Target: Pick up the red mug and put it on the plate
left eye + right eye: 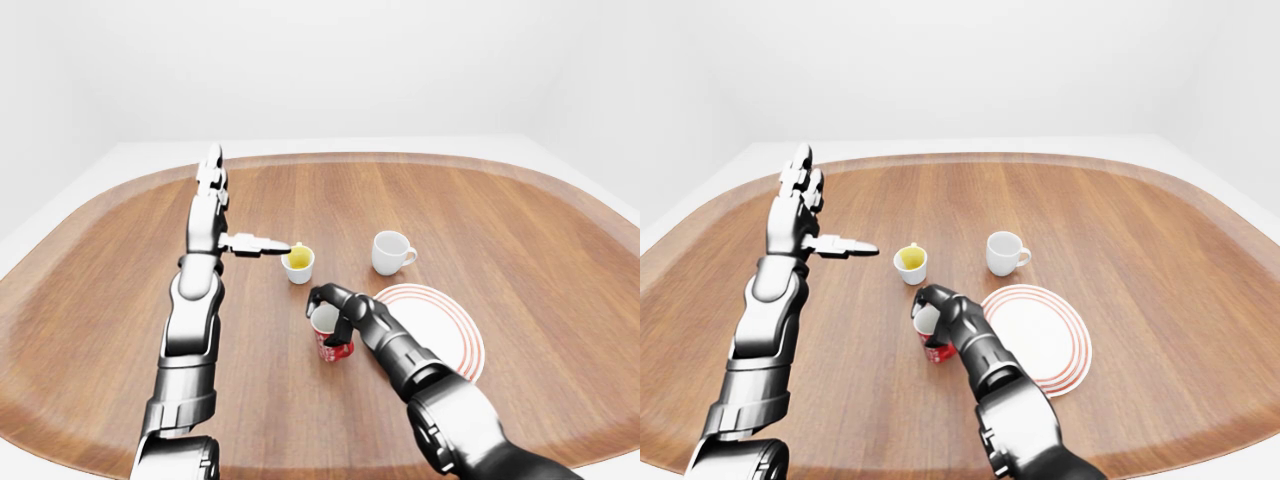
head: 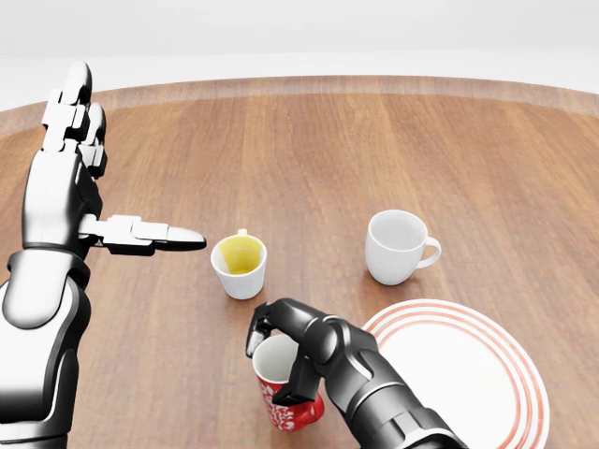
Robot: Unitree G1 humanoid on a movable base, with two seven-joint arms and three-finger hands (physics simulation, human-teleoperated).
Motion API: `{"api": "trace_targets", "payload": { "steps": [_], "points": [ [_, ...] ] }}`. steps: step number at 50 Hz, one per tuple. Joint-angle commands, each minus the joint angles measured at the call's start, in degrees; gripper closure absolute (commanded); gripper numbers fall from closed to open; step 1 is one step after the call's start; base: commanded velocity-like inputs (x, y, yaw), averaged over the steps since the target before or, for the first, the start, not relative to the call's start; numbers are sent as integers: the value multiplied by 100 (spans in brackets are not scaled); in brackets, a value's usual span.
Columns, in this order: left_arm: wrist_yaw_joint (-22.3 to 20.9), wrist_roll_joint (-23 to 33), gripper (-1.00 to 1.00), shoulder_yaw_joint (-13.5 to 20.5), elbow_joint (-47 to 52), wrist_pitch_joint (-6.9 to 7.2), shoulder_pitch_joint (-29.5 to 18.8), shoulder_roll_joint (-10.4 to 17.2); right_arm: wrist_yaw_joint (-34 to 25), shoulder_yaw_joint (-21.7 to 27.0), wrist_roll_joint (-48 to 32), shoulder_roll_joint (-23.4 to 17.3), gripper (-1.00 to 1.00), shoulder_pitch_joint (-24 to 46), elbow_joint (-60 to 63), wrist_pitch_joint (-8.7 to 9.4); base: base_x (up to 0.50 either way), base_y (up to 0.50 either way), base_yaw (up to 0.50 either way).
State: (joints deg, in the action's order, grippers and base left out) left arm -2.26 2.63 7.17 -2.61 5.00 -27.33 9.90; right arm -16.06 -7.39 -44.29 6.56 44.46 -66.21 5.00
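Though gripped, red mug (image 2: 285, 394): white inside, white-patterned wall.

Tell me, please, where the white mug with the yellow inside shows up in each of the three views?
Left-eye view: small white mug with the yellow inside, just left of centre, beside the left hand fingertip.
Head view: left of centre, middle height.
Right-eye view: left of centre, above the red mug.
Shared landmark: the red-ringed white plate, lower right of the mug in every view.
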Motion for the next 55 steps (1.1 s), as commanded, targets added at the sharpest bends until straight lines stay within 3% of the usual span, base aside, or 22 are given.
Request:
{"api": "trace_targets", "payload": {
  "steps": [1,40,55],
  "points": [
    [-5,2,-100,5,33,0,33,0,272,41,59,-147,100,-85,748,0,0,0,0],
    [14,16,-100,-21,-180,0,64,-33,-599,263,41,-865,100,-1144,3289,0,0,0,0],
    [7,41,-100,-33,-131,0,92,-44,-528,515,205,-1255,100,-1477,3406,0,0,0,0]
  ]
}}
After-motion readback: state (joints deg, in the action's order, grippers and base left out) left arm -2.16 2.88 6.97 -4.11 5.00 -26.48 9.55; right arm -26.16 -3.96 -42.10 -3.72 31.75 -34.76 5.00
